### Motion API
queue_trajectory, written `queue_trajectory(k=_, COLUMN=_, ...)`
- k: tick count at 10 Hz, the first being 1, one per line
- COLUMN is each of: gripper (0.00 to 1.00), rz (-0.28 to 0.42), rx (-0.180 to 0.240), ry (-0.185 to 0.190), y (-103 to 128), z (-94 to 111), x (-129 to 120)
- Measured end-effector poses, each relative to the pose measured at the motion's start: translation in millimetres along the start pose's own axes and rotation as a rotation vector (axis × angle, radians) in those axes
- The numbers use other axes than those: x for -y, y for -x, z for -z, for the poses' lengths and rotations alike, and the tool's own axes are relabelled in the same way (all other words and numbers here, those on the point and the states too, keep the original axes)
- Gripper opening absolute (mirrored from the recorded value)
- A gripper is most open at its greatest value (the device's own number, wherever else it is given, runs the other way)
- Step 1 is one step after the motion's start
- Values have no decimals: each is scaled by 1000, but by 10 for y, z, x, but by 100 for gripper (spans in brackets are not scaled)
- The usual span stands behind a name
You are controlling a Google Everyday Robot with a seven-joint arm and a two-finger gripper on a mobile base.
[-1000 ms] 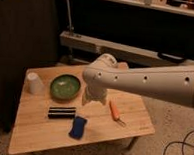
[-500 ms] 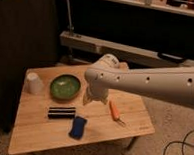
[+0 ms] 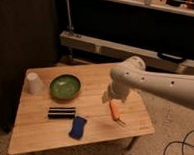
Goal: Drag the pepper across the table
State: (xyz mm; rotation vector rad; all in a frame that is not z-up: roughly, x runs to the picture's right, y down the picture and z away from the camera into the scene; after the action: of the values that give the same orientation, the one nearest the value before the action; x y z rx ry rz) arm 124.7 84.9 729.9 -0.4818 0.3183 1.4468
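The table [image 3: 36, 133] has a light wooden plank top with rounded corners; its near left corner sits just above the picture's lower edge. Five loose things lie on it, one of each. They are a slim orange pepper [image 3: 115, 112], a round green bowl [image 3: 51, 87], a white cup [image 3: 34, 82], a flat blue sponge [image 3: 77, 127] and a short black bar [image 3: 61, 112], which is perhaps a case of some kind.

The pepper tapers to a thin pale stem at its near end and lies on the right part of the top, well apart from the sponge.

A smooth white arm [image 3: 160, 86] reaches in from the right and runs out of the picture there. It hides a strip of the table's far right edge. The gripper [image 3: 108, 97] hangs at its end, just above and behind the pepper's thick end, spread wide with nothing in it. Its fingers merge with the pale wrist and are hard to separate.
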Motion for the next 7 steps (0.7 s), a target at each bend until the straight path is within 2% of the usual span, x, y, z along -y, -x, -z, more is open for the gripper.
queue_trajectory(k=2, gripper=65, rz=-7, rx=2, ry=1, y=5, z=-7, x=200)
queue_trajectory(k=5, gripper=65, rz=-4, rx=1, ry=4, y=10, z=-16, x=179)
queue_trajectory(k=7, gripper=65, rz=6, rx=1, ry=11, y=19, z=-91, x=192)
